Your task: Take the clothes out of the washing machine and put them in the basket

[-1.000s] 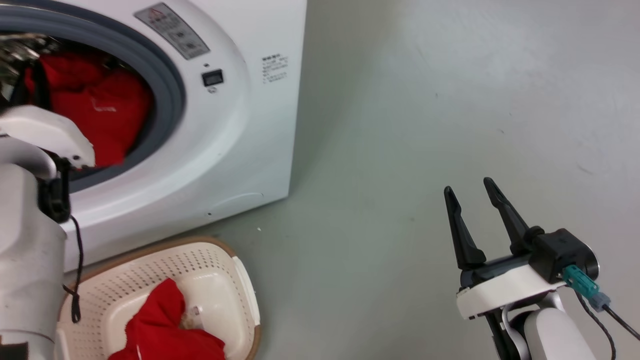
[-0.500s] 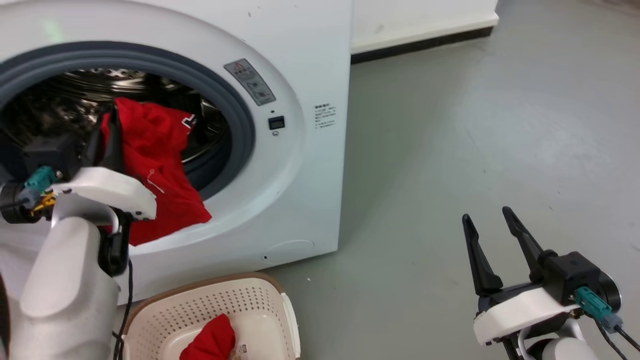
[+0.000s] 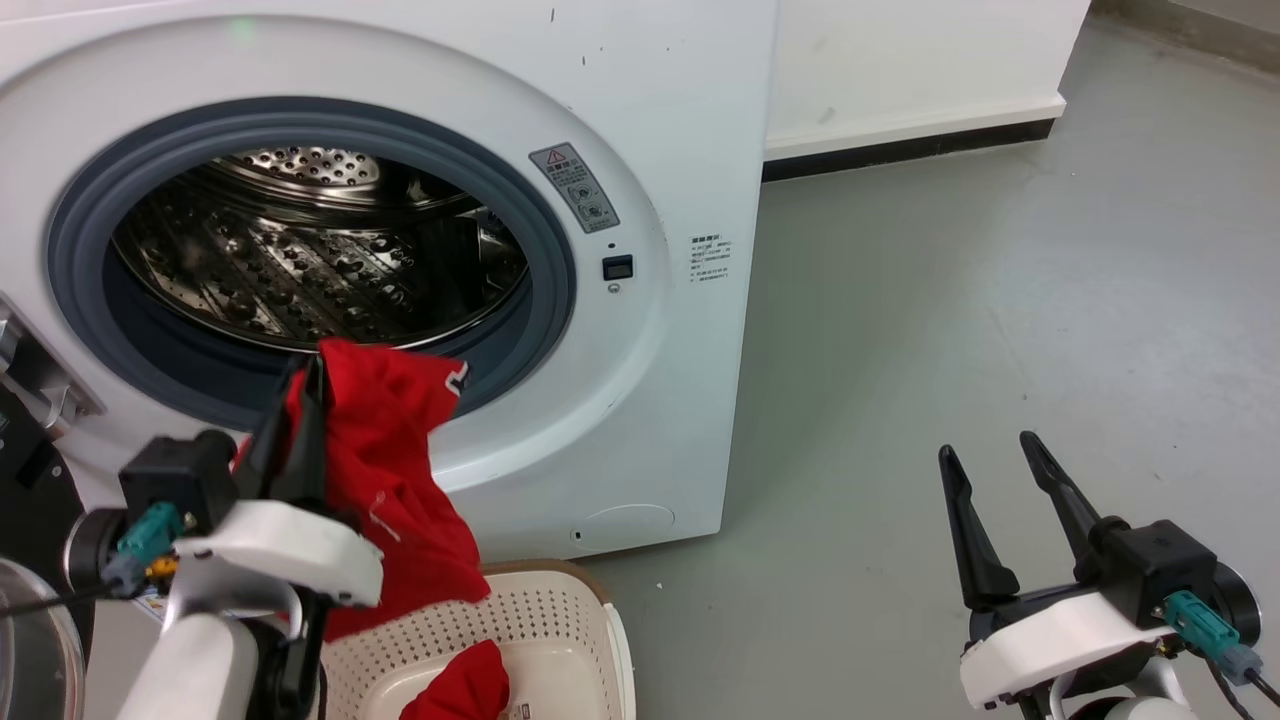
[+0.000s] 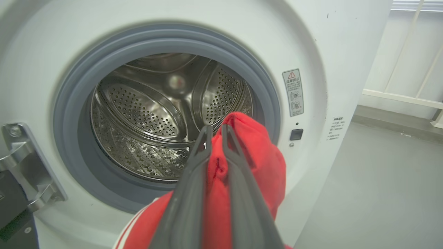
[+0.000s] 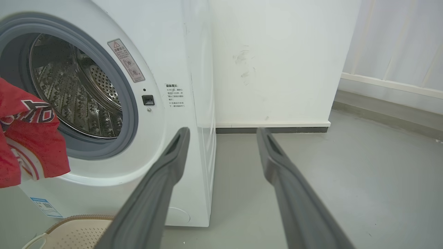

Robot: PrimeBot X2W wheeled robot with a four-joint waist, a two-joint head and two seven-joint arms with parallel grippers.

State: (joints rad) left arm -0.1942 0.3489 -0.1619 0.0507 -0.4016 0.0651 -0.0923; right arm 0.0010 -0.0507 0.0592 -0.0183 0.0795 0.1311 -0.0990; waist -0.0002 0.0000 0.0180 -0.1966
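- left tool point(image 3: 305, 378): clenched on red garment point(image 3: 400, 480), which hangs before the washing machine point(image 3: 690, 120) porthole, above the basket point(image 3: 560, 610).
- second red garment point(image 3: 460, 690): inside basket.
- right tool point(image 3: 987, 448): released, fingers spread, over grey floor point(image 3: 950, 300).

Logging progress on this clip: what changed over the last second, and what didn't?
The left hand, shut on a red garment, drew it out of the drum of the washing machine and now holds it hanging by the basket. The head camera shifted too. The right hand stayed open and idle; a second garment stayed in the basket.
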